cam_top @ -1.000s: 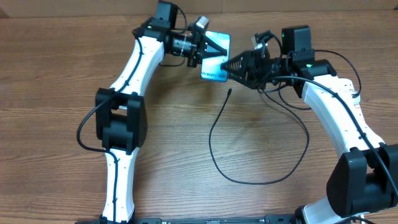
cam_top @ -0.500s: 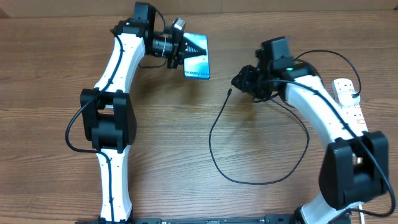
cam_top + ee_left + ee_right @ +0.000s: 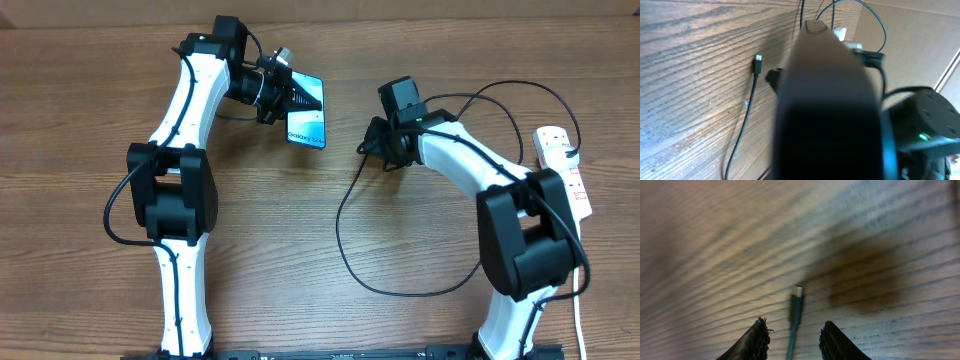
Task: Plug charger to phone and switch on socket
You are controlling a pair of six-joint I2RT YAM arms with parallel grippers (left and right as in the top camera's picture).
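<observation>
The phone (image 3: 306, 122), blue screen up with a white "Galaxy S24" band, hangs tilted above the table, and my left gripper (image 3: 284, 93) is shut across its middle. In the left wrist view the phone (image 3: 830, 100) is a dark blur filling the middle. The charger (image 3: 345, 200) is a thin black cable looping over the table. Its connector tip (image 3: 367, 150) lies just under my right gripper (image 3: 374, 142). In the right wrist view the gripper (image 3: 794, 324) is open, its jaws either side of the charger (image 3: 795, 315) without touching it. The socket (image 3: 563, 165) lies far right.
The socket's white cord (image 3: 581, 320) runs down the right edge of the table. The charger's big loop (image 3: 410, 293) covers the table's middle. Bare wood lies between the phone and the connector tip.
My left arm has carried the phone leftward and tilted it. My right gripper has swung left and down onto the charger's tip, and its jaws have narrowed.
</observation>
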